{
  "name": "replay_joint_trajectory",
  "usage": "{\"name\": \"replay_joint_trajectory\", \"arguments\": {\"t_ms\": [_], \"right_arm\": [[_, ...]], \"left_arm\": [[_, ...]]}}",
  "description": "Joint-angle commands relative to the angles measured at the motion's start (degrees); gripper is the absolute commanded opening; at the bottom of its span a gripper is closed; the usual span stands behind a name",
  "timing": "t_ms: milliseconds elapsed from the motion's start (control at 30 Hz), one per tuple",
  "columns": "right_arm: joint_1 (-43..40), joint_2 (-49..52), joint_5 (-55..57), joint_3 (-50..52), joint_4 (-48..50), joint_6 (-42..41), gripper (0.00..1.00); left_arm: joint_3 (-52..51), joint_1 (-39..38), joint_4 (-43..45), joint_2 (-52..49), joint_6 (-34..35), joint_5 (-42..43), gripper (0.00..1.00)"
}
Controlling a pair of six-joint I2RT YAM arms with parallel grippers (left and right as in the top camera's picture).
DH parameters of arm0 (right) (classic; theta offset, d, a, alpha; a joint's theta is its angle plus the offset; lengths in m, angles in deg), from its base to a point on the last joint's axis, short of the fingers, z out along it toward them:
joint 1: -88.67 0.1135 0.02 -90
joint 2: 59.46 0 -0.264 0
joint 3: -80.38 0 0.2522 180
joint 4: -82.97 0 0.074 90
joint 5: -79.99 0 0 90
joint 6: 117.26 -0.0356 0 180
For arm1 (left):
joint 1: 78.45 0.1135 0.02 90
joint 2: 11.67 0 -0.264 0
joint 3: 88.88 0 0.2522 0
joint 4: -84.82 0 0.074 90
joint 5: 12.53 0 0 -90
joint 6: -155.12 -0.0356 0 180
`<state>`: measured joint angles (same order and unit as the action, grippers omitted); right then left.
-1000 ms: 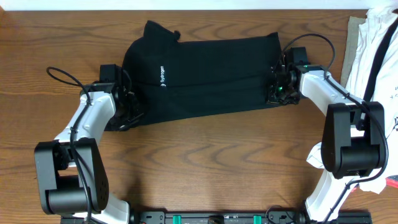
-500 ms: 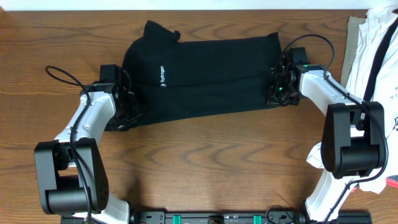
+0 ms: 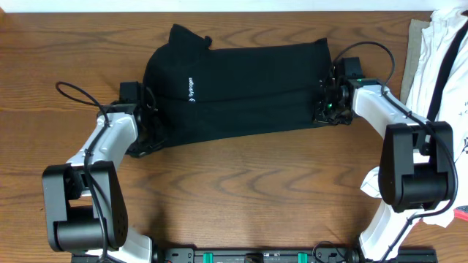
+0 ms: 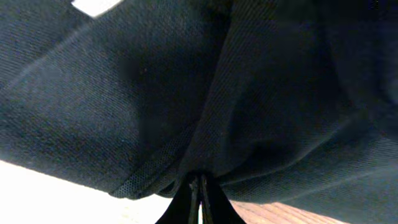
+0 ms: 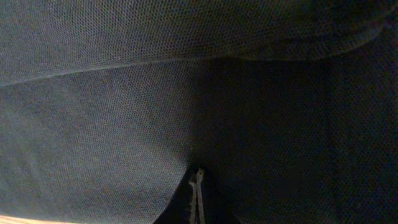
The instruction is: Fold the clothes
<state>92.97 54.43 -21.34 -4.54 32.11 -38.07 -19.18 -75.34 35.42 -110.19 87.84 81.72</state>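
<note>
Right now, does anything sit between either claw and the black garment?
Nothing visible. The left claw and right claw are each pinched shut on the black garment, at opposite ends. The white clothes lie off to the right, apart.

A black garment (image 3: 241, 91) lies folded lengthwise across the far middle of the surface (image 3: 241, 190), its long side running left to right. The weave is fine mesh, with a small white logo (image 3: 191, 88) near the bunched left end. White clothes (image 3: 439, 51) are heaped at the right edge.
</note>
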Motion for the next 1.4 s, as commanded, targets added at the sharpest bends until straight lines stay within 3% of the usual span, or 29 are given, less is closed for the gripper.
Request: {"name": "replay_joint_trajectory", "arguments": {"t_ms": [0, 400, 967, 1367], "right_arm": [[-0.26, 4.48, 5.60, 4.59, -1.31, -1.38, 0.01], [-0.28, 4.46, 12.00, 11.08, -0.04, -7.19, 0.01], [-0.63, 4.46, 12.04, 11.23, -13.07, -11.45, 0.01], [-0.63, 3.26, 13.14, 11.10, -17.73, -10.80, 0.01]], "left_arm": [[-1.77, -0.20, 0.52, -0.90, 0.31, -0.96, 0.06], [-2.38, -0.17, 0.66, -1.16, 0.33, -6.60, 0.06], [-1.84, -0.20, -13.86, -0.17, 0.55, -9.64, 0.06], [-0.52, -0.17, -16.81, 21.18, 0.52, -4.50, 0.06]]}}
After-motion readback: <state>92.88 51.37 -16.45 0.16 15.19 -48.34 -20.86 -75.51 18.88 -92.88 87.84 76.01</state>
